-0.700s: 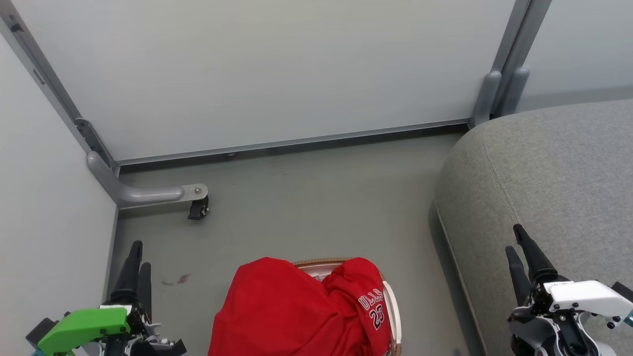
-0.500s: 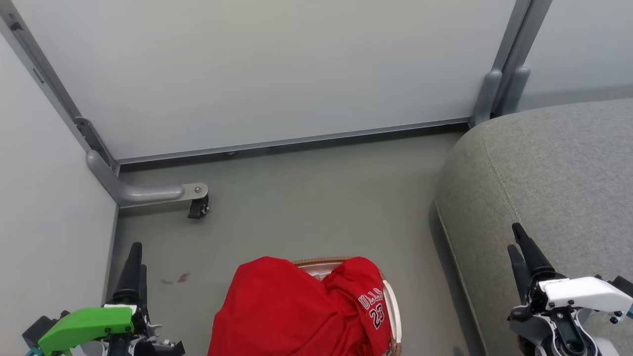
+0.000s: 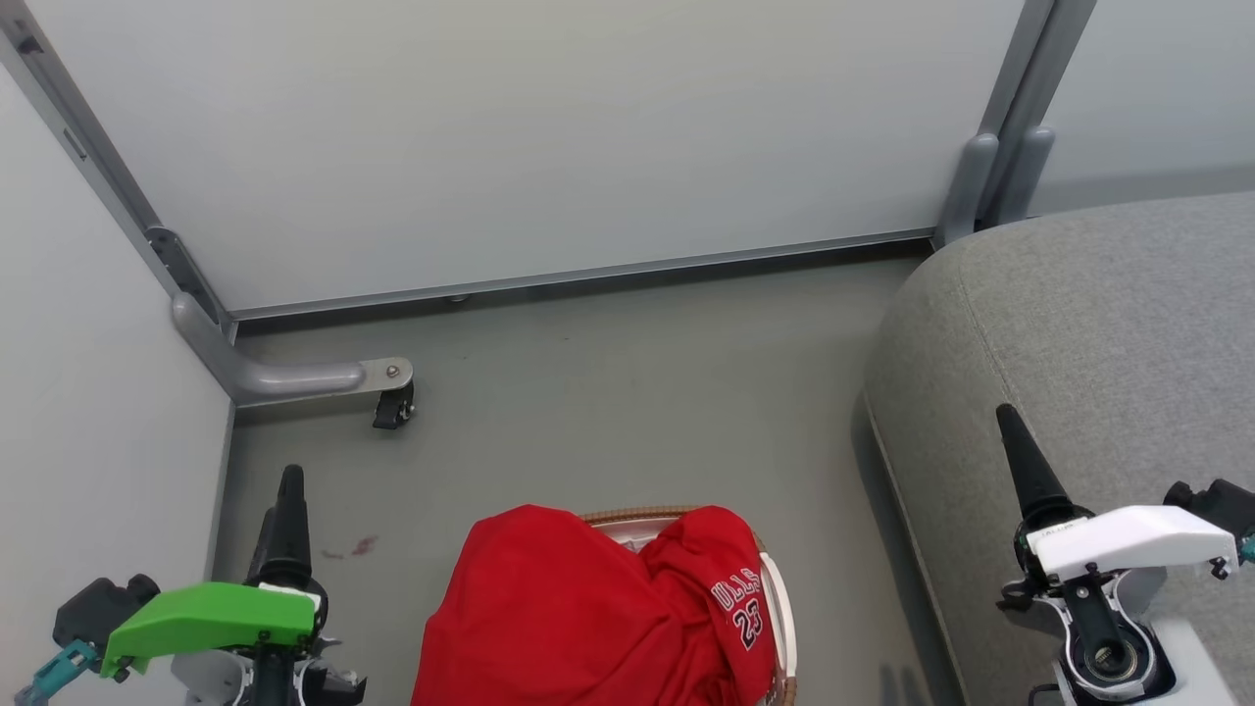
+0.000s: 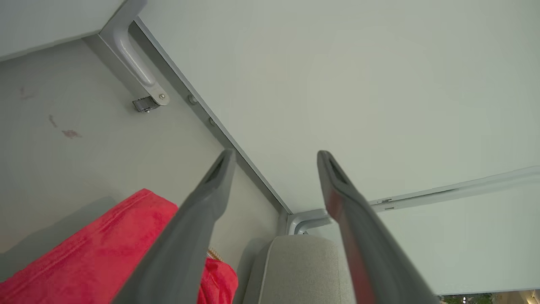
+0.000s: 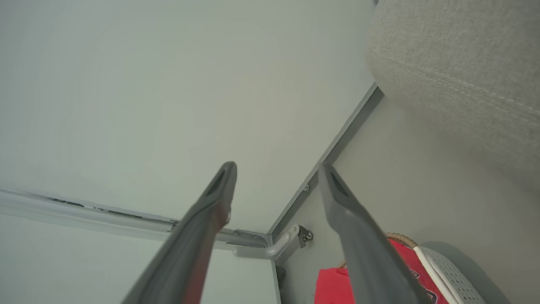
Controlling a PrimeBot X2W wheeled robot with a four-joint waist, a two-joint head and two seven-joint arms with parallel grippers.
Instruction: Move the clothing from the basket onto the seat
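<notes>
Red clothing [image 3: 588, 618], with "BULLS 23" lettering on one fold, is heaped in the basket [image 3: 781, 608] at the bottom middle of the head view and covers most of it. The grey seat [image 3: 1098, 324] fills the right side. My left gripper [image 3: 289, 510] stands left of the basket above the floor, seen edge-on. My right gripper [image 3: 1015, 451] hangs over the seat's front edge. In the wrist views the left gripper [image 4: 276, 153] and the right gripper [image 5: 277, 165] are open with nothing between the fingers. The clothing [image 4: 105, 249] lies to the right of the left fingers.
Pale partition walls close off the back and the left. A grey partition foot with a black caster [image 3: 392, 407] juts onto the floor at the left. A small red stain [image 3: 363, 544] marks the floor. Bare floor lies between the basket and the back wall.
Both arms have turned at the wrist. The right gripper has moved slightly over the seat edge, the left gripper slightly right. The clothing has not moved.
</notes>
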